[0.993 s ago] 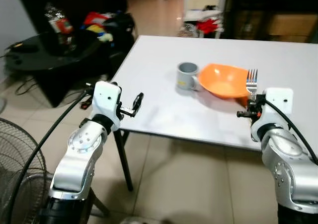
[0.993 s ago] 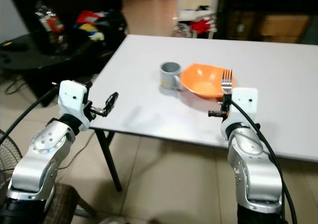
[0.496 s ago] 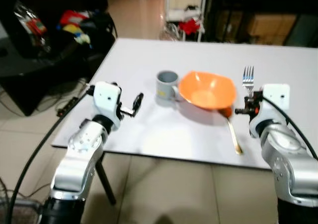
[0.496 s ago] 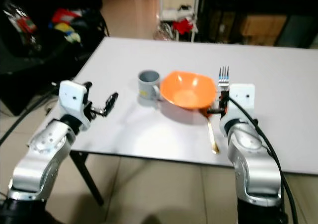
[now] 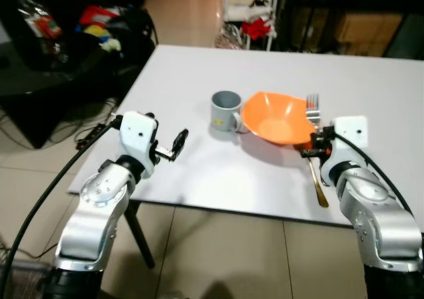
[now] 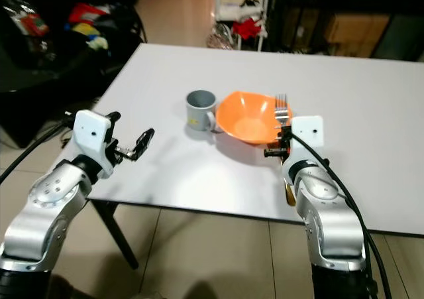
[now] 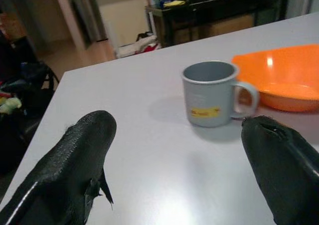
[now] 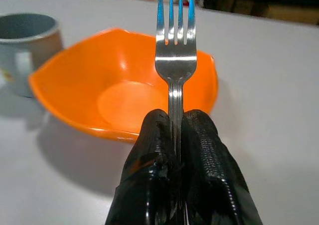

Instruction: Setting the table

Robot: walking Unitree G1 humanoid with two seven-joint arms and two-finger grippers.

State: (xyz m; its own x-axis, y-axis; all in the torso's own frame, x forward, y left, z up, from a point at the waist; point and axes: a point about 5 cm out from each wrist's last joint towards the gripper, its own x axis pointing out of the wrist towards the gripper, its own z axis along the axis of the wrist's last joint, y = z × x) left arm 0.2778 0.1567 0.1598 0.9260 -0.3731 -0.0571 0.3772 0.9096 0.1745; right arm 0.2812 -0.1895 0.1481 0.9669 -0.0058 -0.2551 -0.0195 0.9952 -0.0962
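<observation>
The right gripper (image 8: 174, 130) is pinching the fork (image 8: 175, 50) about level, tines forward, beside the bowl (image 5: 277, 117). It should be moving it toward the bowl. The left gripper (image 5: 173, 145) is hanging wide open, holding nothing, near the cup (image 7: 210, 93).

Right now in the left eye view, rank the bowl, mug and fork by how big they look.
1. orange bowl
2. grey mug
3. fork, its handle partly hidden in the right gripper.
</observation>
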